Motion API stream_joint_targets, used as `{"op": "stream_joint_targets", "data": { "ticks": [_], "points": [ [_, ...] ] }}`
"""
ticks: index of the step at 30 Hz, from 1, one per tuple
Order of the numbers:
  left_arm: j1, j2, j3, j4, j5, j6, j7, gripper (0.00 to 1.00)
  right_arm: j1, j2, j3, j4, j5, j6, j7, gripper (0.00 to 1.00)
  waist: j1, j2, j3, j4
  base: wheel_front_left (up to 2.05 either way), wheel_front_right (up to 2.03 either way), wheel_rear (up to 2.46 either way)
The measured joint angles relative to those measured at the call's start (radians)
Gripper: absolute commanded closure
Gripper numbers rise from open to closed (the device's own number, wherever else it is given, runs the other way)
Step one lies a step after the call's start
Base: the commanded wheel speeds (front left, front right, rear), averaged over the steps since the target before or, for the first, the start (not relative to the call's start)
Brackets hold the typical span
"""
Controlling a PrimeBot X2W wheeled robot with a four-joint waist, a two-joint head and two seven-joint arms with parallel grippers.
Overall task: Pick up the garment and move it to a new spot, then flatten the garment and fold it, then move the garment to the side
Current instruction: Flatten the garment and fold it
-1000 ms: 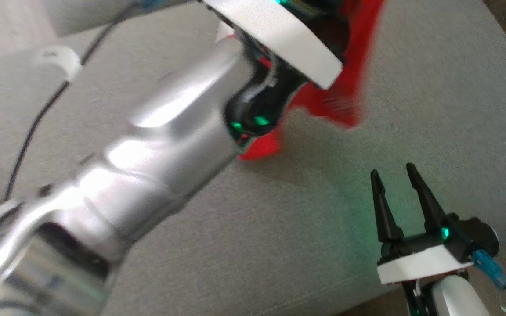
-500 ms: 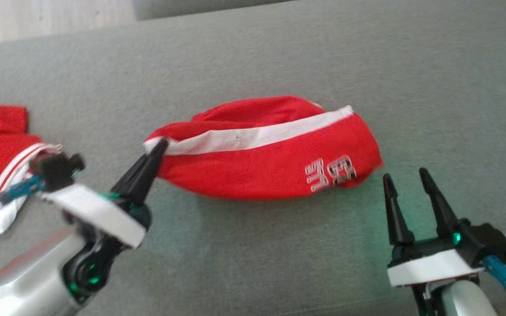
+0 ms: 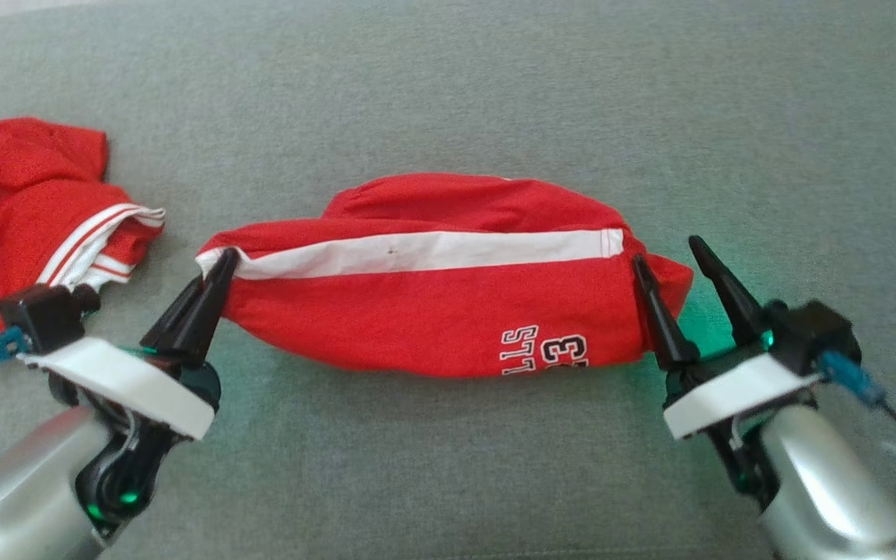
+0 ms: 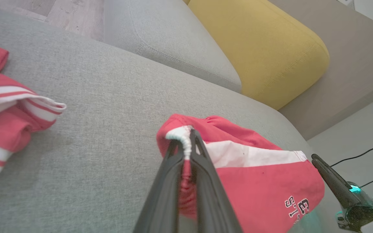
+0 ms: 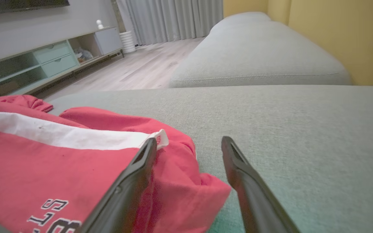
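Left gripper (image 3: 221, 266) pinched shut on the left white-band corner of the red fabric shorts (image 3: 432, 311); right gripper (image 3: 667, 257) wide, straddling their right end. Shorts lie bunched mid-seat on grey fabric sofa (image 3: 448, 93), so flattening probably just starting, fold and side move to do. Another red striped garment (image 3: 20, 194) far left; yellow cushion (image 4: 264, 48), wooden floor (image 5: 134, 71) beyond.

You can read only part of the lettering (image 3: 545, 354) on the garment (image 3: 417, 311) near the right gripper (image 3: 664, 250) fingers, and the second red garment (image 3: 20, 187) beyond the left gripper (image 3: 224, 261) fingers is cut by the picture's edge.
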Motion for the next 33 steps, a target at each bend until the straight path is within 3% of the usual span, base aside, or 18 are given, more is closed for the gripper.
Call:
{"op": "stream_joint_targets", "data": {
  "ticks": [4,13,20,21,22,23,24,33],
  "points": [
    [-0.033,-0.017,-0.002,0.012,0.007,0.000,0.001,1.00,-0.114,-0.096,0.156,0.084,0.092,0.000,0.000,0.00,0.0000,0.0000,0.013,0.016,0.00,0.00,0.00],
    [-0.083,-0.029,-0.011,0.005,0.018,0.000,0.001,1.00,-0.292,-0.196,0.408,0.116,0.196,0.000,0.000,0.00,0.0000,0.0000,0.045,0.028,0.00,0.00,0.00],
    [-0.111,-0.029,-0.023,-0.007,0.018,0.000,0.000,1.00,-0.339,-0.240,0.518,0.120,0.236,0.000,0.000,0.00,0.0001,0.0000,0.076,0.036,0.00,0.00,0.00],
    [-0.115,-0.029,-0.024,-0.007,0.018,0.000,0.000,1.00,-0.348,-0.245,0.528,0.118,0.235,0.000,0.000,0.07,0.0001,0.0000,0.079,0.037,0.00,0.00,0.00],
    [-0.120,-0.028,-0.024,-0.007,0.018,0.000,0.000,1.00,-0.356,-0.250,0.534,0.112,0.234,0.000,0.000,0.33,0.0000,0.0000,0.082,0.037,0.00,0.00,0.00],
    [-0.122,-0.028,-0.024,-0.007,0.018,0.000,0.000,1.00,-0.363,-0.253,0.536,0.107,0.234,0.000,0.000,0.72,0.0000,0.0000,0.084,0.037,0.00,0.00,0.00],
    [-0.122,-0.027,-0.025,-0.007,0.018,0.000,0.000,1.00,-0.369,-0.255,0.536,0.105,0.234,0.000,0.000,1.00,0.0001,0.0000,0.084,0.035,0.00,0.00,0.00],
    [-0.125,-0.013,-0.029,-0.012,0.008,0.000,-0.009,1.00,-0.372,-0.257,0.575,0.099,0.236,0.000,0.000,1.00,0.0000,0.0000,0.072,0.025,0.00,0.00,0.00]
  ]
}}
